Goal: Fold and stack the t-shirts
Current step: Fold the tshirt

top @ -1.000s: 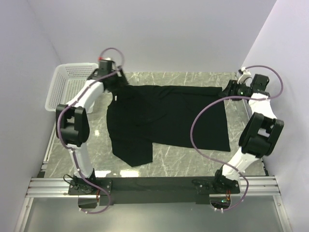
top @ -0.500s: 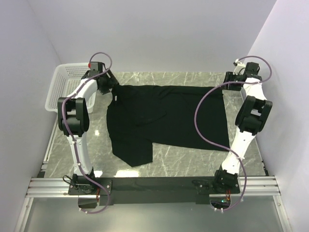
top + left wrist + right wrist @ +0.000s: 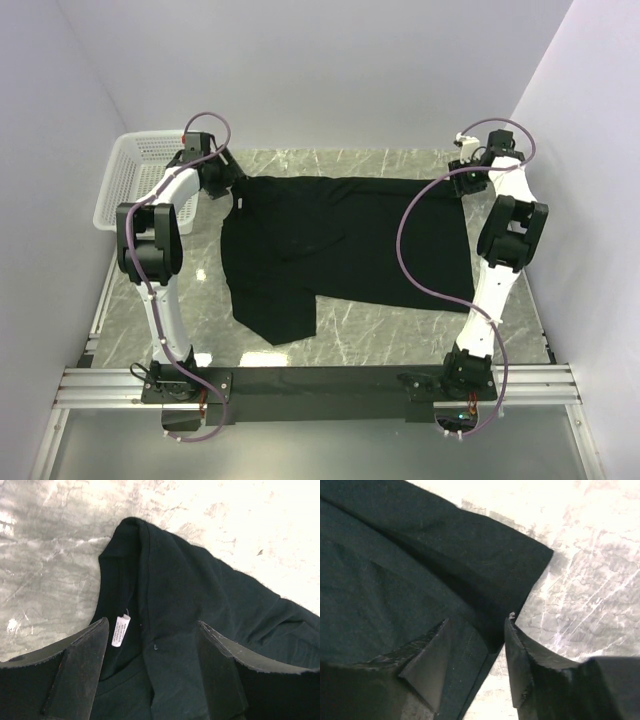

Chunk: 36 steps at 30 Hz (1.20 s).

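Top external view: the black t-shirt [image 3: 340, 240] lies spread on the surface [image 3: 380, 325]. Both arms have swung to its far corners. The left fingers [image 3: 75, 680] straddle the collar [image 3: 117, 580] and the right fingers [image 3: 427, 660] the hem corner [image 3: 535, 555], parted, not yet clenched. Grasping for the first fold looks imminent.

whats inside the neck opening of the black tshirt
A small white label hangs inside the neck of the t-shirt, against black cloth. Its print is unreadable, and the folded cloth hides anything deeper inside.
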Motion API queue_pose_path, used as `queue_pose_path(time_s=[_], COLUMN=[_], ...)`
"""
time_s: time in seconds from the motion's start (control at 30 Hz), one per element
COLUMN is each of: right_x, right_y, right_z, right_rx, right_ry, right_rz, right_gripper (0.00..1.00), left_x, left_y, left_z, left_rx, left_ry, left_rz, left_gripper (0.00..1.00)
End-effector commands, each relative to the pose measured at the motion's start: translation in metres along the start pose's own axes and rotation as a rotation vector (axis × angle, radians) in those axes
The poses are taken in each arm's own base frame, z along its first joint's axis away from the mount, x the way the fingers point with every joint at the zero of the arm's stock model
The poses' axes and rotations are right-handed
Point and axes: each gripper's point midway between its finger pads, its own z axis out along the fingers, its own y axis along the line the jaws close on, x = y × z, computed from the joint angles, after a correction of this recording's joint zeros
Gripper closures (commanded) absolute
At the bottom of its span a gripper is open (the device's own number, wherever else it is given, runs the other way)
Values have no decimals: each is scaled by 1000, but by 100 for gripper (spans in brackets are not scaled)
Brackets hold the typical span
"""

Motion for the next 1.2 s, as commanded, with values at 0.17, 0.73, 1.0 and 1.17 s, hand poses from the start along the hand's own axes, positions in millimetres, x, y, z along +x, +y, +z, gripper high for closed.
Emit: queue_pose_path(time_s=[0.17,0.73,1.0,1.17], right_x=[-3,10,3,1], right_y=[-4,-3,-4,-4], right_z=[-2,-30,-27,-27], right_rx=[27,87,86,89], right_ry=[28,-11,-33,-40], right_rz=[-98,-262,-237,-229], right_gripper=[64,90,90,90], left_x=[-20,-27,-28,-16], left_y=[-23,-29,-26,-25], left_z=[-23,-12,10,20], left_rx=[71,88,67,58], left_ry=[-53,-34,-4,44], left_rz=[2,-19,-46,-57], left_gripper=[26,29,40,48])
